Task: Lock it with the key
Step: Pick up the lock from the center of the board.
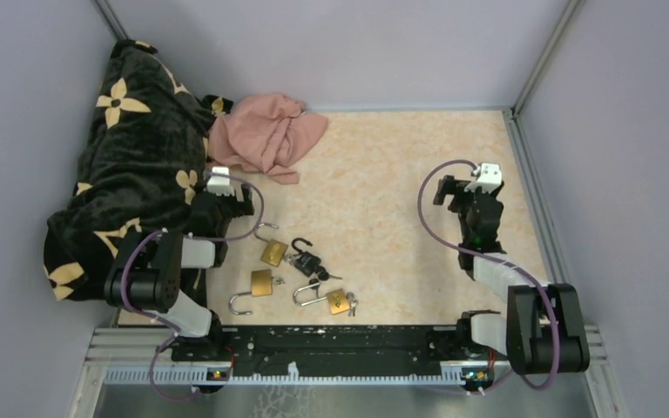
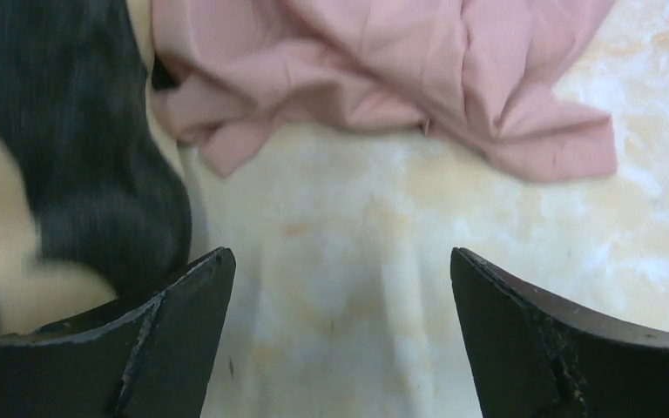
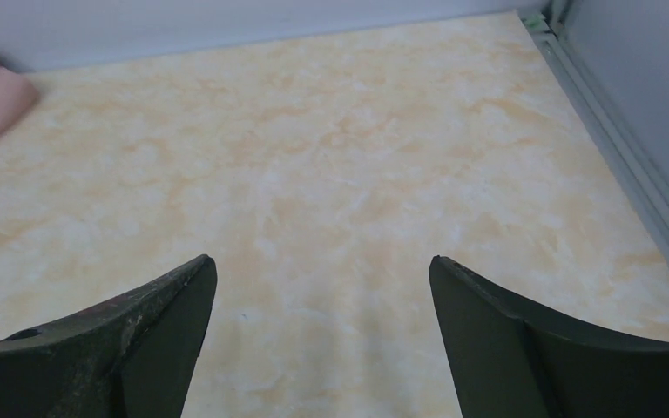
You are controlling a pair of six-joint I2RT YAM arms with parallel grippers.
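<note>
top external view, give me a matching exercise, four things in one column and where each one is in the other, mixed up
Things:
1. pink cloth
2. black padlock
3. flowered blanket
4. right gripper

Places:
a. open above the bare tabletop, right side
b. heaped along the left wall
c. crumpled at the far side, next to the blanket
d. among the brass padlocks, near the arms' bases

Pairs: 1-c, 2-d, 3-b, 4-a

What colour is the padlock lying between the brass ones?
The padlock is black. It shows best in the top external view.
</note>
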